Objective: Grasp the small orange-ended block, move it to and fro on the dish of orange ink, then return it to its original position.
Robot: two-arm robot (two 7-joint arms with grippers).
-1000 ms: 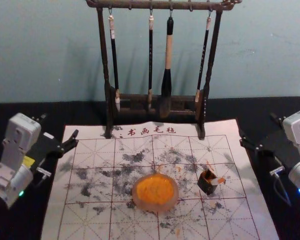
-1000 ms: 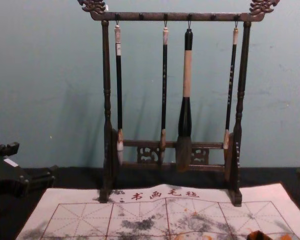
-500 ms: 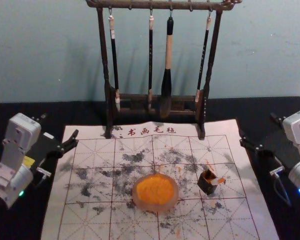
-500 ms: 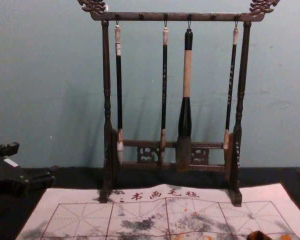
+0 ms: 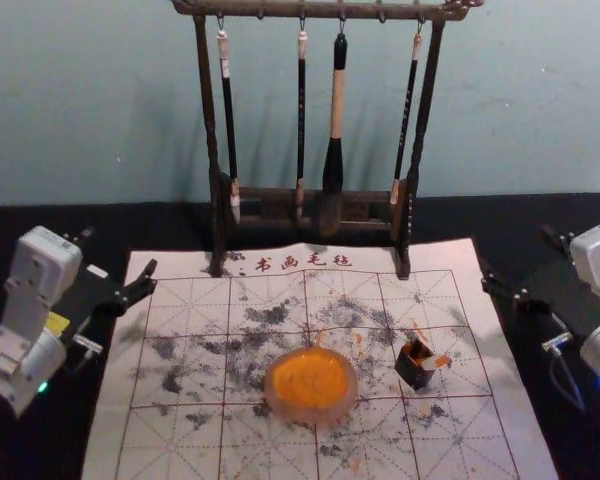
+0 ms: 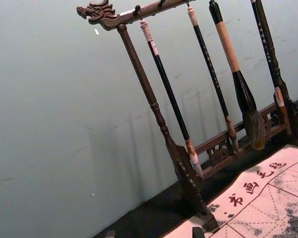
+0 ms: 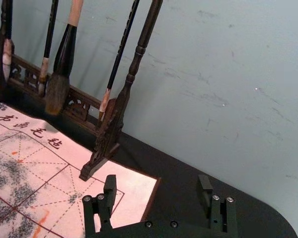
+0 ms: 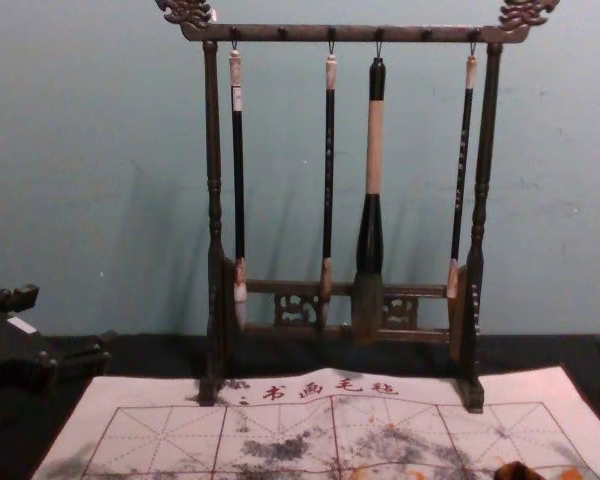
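Note:
The small dark block [image 5: 412, 368], smeared with orange, rests on the mat to the right of the dish of orange ink [image 5: 311, 384]; in the chest view, the block's top [image 8: 518, 471] peeks in at the bottom edge. My right gripper [image 5: 515, 258] is over the dark table beyond the mat's right edge, away from the block, with its fingers apart and nothing between them; the right wrist view has this gripper [image 7: 157, 182] open too. At the mat's left edge my left gripper [image 5: 120, 252] is parked, open and empty; its fingertips reach into the left wrist view [image 6: 154, 233].
A dark wooden rack [image 5: 217, 150] with several hanging brushes stands across the mat's far edge, before the wall. The gridded, ink-stained mat [image 5: 170, 440] lies on a black table [image 5: 40, 230]. A pale, orange-stained piece [image 5: 436, 362] sticks out by the block.
My right arm and gripper have shifted very slightly outward, to the right. The left arm, block and dish have not moved.

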